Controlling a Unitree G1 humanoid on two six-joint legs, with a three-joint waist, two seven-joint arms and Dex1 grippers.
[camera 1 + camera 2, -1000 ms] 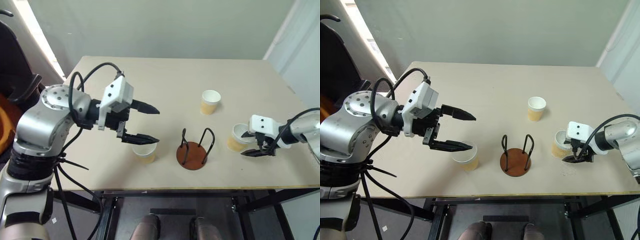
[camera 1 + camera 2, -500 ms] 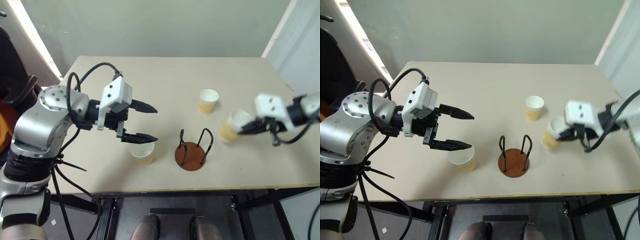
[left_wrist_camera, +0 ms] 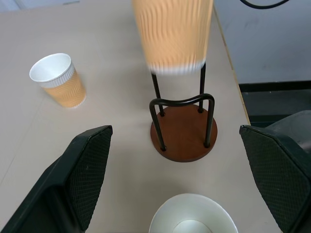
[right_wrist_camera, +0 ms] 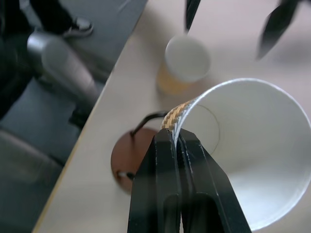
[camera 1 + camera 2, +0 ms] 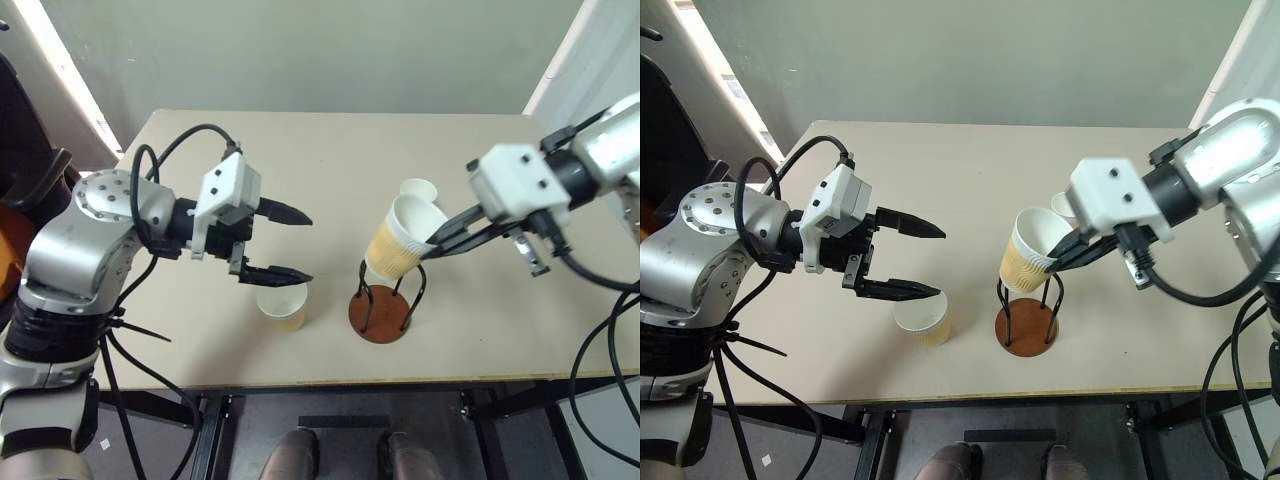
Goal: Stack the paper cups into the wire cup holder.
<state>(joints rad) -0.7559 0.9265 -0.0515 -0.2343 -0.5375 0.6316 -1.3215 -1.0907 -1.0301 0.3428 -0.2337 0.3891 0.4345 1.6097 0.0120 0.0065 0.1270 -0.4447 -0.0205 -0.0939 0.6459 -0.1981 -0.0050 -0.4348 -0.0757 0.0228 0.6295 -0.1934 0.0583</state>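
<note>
here the right end effector [image 5: 1058, 258] pinches the rim of a tan ribbed paper cup [image 5: 1027, 252], tilted just above the brown-based wire cup holder [image 5: 1029, 316]; the left end effector [image 5: 922, 261] gapes empty over another cup [image 5: 923, 319] on the worktop [image 5: 970, 165].

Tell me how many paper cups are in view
3: one pinched by its rim in the right gripper above the wire holder, one under the left gripper, one farther back.

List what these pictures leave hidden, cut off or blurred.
- Far cup: eye views, lower part hidden behind the held cup.
- Held cup: left wrist view, blurred, rim cut off by the edge.
- Holder: right wrist view, mostly hidden by the right gripper.
- Near cup: left wrist view, cut off by the edge.
</note>
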